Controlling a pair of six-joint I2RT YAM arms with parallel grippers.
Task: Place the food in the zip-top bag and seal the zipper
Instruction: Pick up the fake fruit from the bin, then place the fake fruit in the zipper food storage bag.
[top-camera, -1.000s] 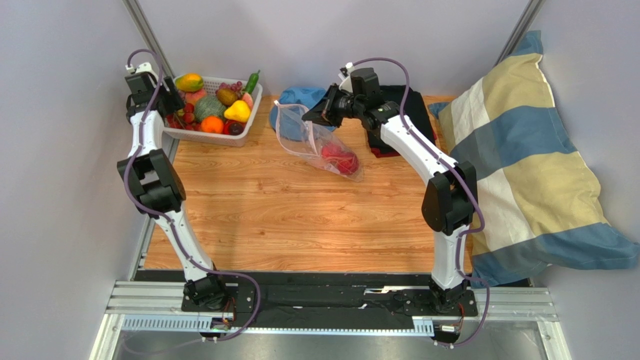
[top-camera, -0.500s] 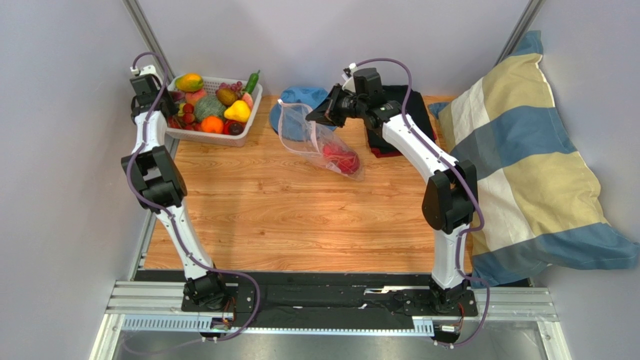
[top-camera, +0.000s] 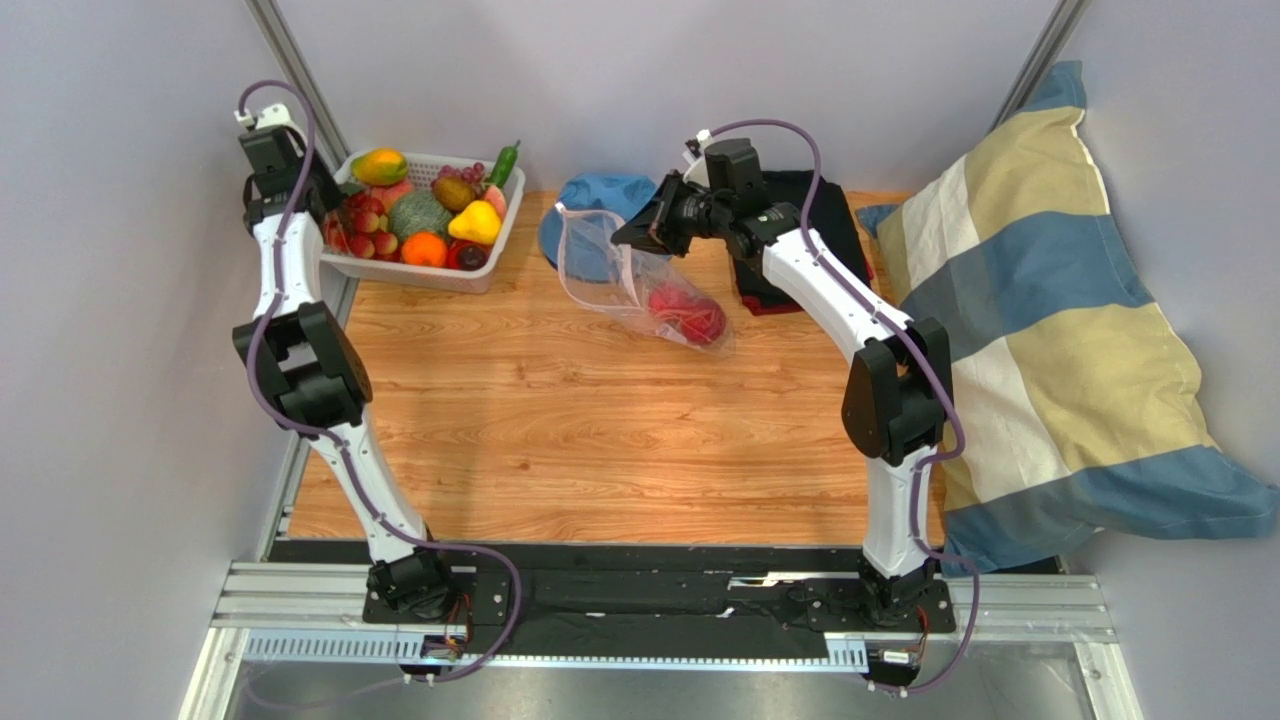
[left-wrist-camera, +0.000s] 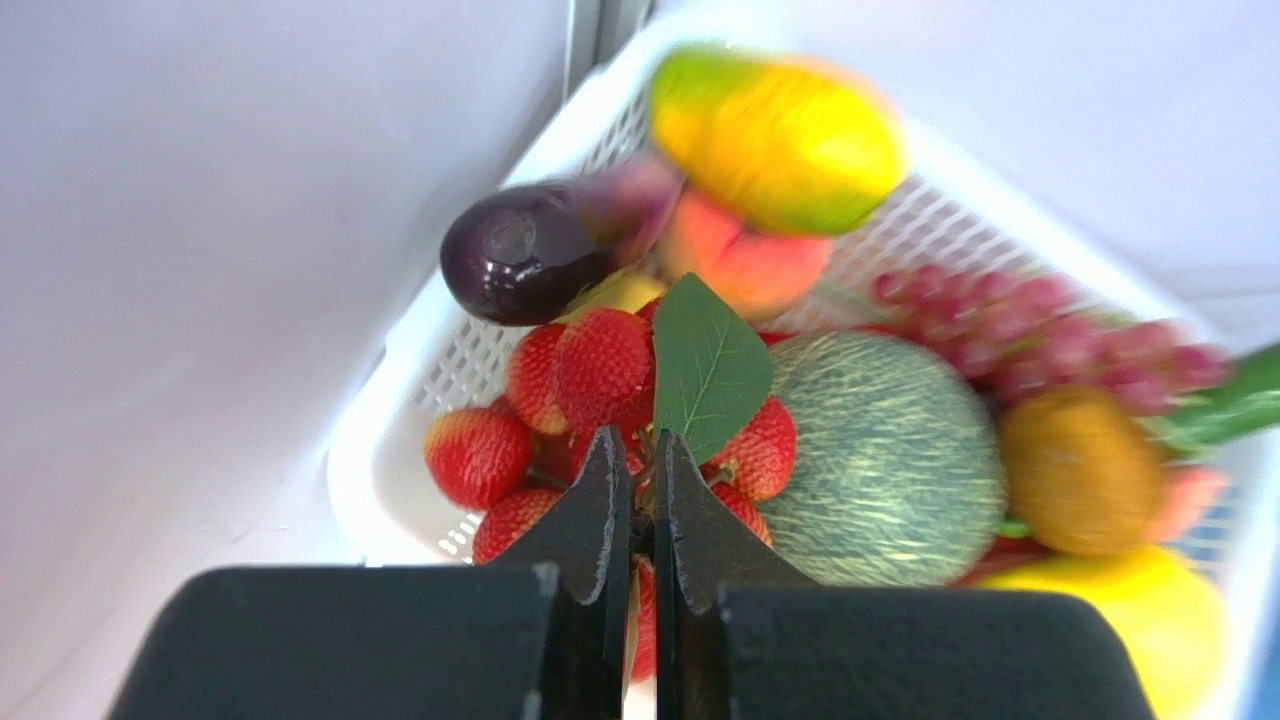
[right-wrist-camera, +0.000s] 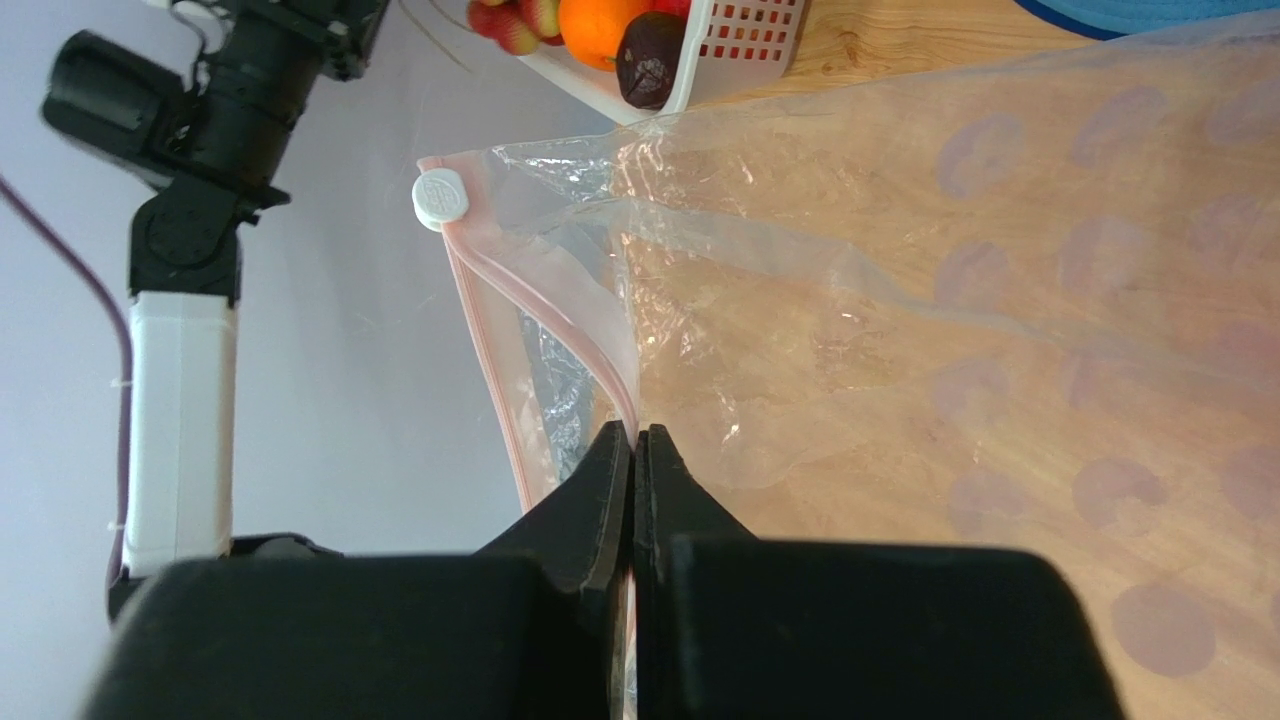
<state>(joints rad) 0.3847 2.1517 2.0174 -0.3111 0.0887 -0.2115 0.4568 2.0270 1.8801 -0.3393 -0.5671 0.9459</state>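
The left hand (left-wrist-camera: 631, 450) is pinched almost shut over a bunch of strawberries (left-wrist-camera: 601, 368), at the base of its green leaf (left-wrist-camera: 706, 368). It sits inside the white basket (top-camera: 421, 279) at eleven o'clock on the worktop (top-camera: 601, 435). Whether it actually grips the bunch I cannot tell. Other food (top-camera: 476, 222) lies in the basket too. The right hand (right-wrist-camera: 633, 438) is clamped on the zip-top bag (top-camera: 616, 278) at its pink zipper (right-wrist-camera: 504, 308), holding the mouth up at twelve o'clock. A red piece (top-camera: 687, 318) rests inside at the bottom.

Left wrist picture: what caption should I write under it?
Black tool shut over red toy strawberries with a green leaf, in a white slatted plastic basket.
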